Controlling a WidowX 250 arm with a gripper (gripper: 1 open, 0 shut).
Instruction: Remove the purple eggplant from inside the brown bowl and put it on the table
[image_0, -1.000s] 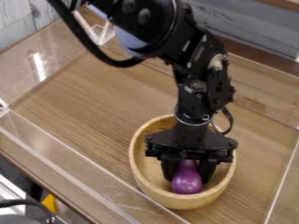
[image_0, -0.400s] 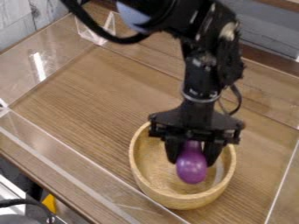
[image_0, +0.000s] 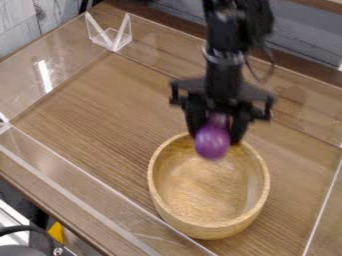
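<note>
My gripper (image_0: 215, 130) points straight down and is shut on the purple eggplant (image_0: 213, 140), a glossy purple toy hanging from the black fingers. The eggplant hangs above the far rim of the brown bowl (image_0: 174, 215), clear of its inside. The light wooden bowl sits at the near right of the table (image_0: 107, 110) with nothing in it. The black arm rises out of the top of the frame.
Clear acrylic walls (image_0: 80, 185) run along the table's left and near edges. A small clear acrylic stand (image_0: 108, 30) sits at the far left. Bare wood-grain surface lies left of and behind the bowl.
The gripper has risen out of the bowl with the eggplant in it and moved toward the far side. The bowl is left with nothing inside.
</note>
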